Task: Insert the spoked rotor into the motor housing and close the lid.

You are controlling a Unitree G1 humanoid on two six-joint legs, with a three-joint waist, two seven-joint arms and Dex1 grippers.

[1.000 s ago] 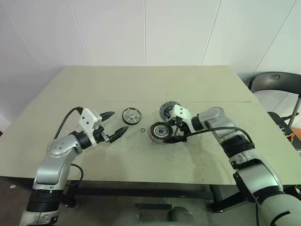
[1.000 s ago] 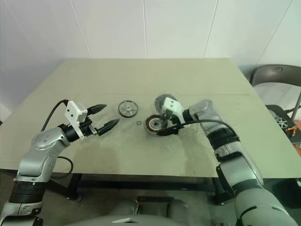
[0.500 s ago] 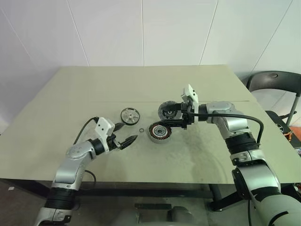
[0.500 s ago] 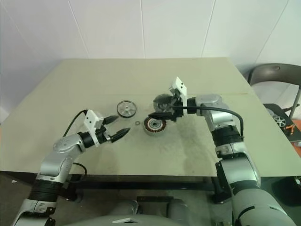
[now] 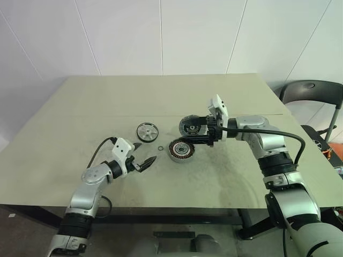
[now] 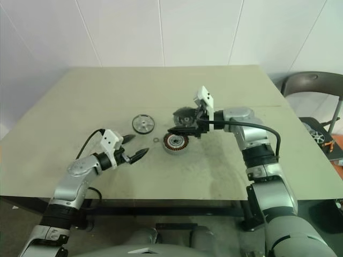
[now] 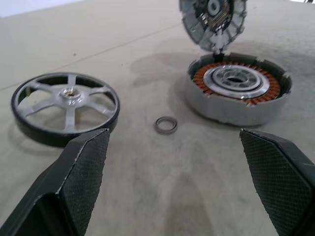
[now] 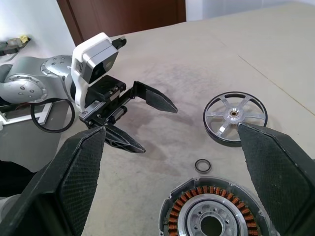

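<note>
both grippers [image 5: 143, 159] [image 5: 197, 131] open above table [image 5: 225, 176], rotor [image 5: 147, 131] untouched

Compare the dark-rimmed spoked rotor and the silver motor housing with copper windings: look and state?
The dark-rimmed spoked rotor is thin and open between its silver spokes; the silver motor housing is thicker, ringed with copper windings. The rotor lies apart from it, not yet inserted. Both are round and lie flat on the table.

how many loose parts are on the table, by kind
spoked rotor: 1
motor housing: 1
lid, standing on edge behind the housing: 1
small ring: 1
total: 4
</note>
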